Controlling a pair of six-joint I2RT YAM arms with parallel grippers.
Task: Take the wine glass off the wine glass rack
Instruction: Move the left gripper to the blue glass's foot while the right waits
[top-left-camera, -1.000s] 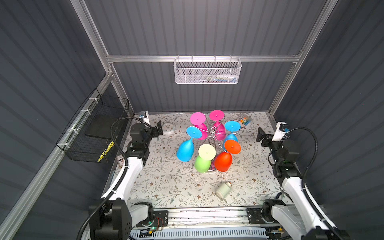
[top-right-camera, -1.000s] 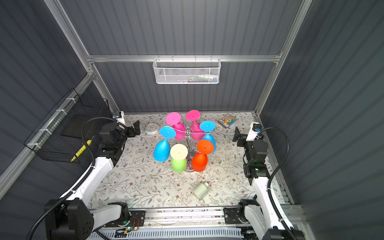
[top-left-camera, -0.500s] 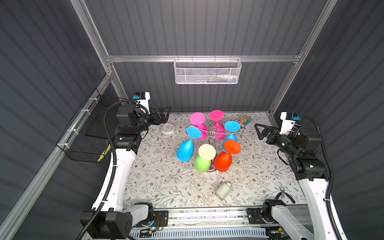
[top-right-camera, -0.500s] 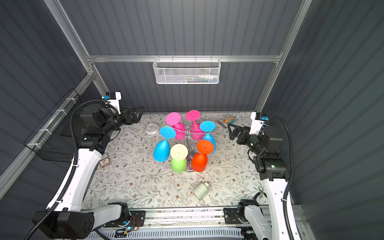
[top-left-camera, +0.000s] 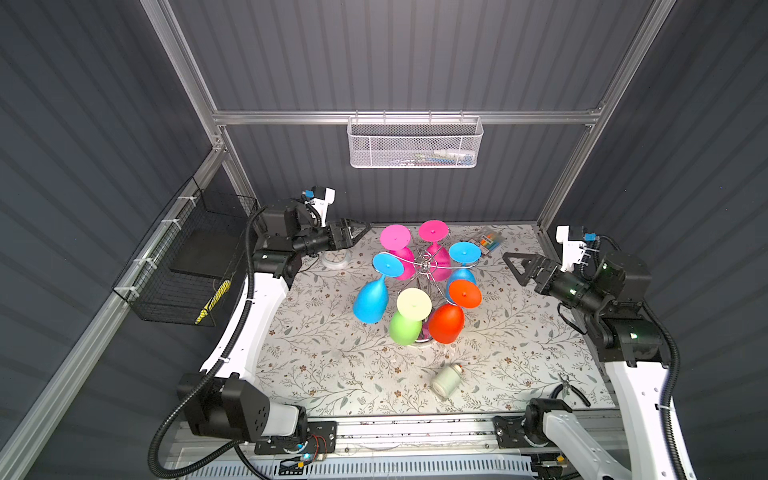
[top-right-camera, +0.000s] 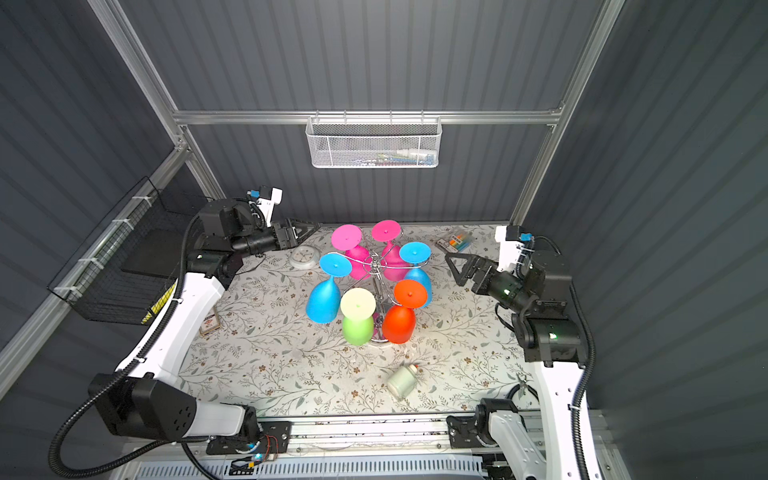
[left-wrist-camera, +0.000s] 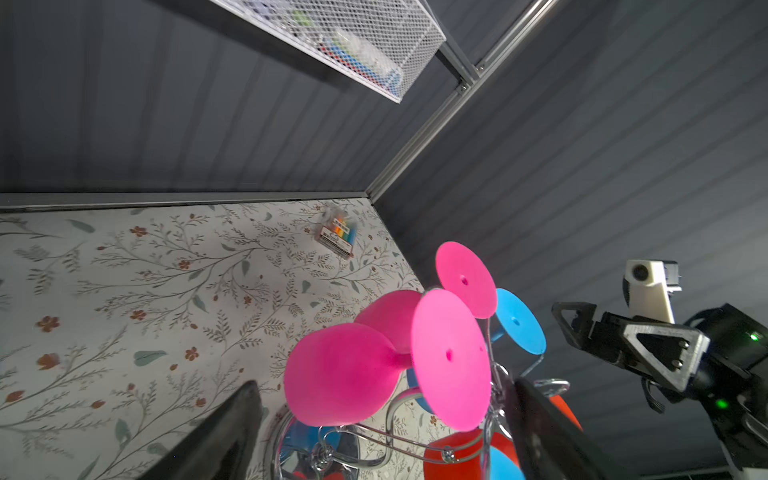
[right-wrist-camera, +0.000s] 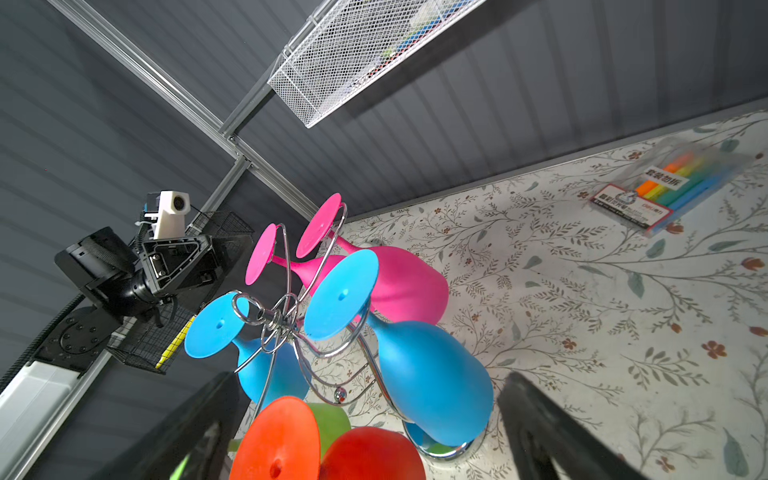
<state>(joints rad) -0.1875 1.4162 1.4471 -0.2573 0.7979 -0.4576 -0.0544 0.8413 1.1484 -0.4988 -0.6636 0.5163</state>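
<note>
Wine glass rack (top-left-camera: 424, 262) untouched, between left gripper (top-left-camera: 360, 231) and right gripper (top-left-camera: 513, 264), both spread empty

the wine glass rack (top-left-camera: 424, 263) has its base mostly hidden by the green glass (top-left-camera: 404, 329).

Bright, even light; soft shadows; wrist-view foreground blurred.

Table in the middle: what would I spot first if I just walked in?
The bright glasses hanging upside down on the shiny rack in the middle of the flowery table: two pink, two blue, one green and one red. Next you would see the left gripper and the right gripper, both open. They point at the rack from either side without touching it.
</note>
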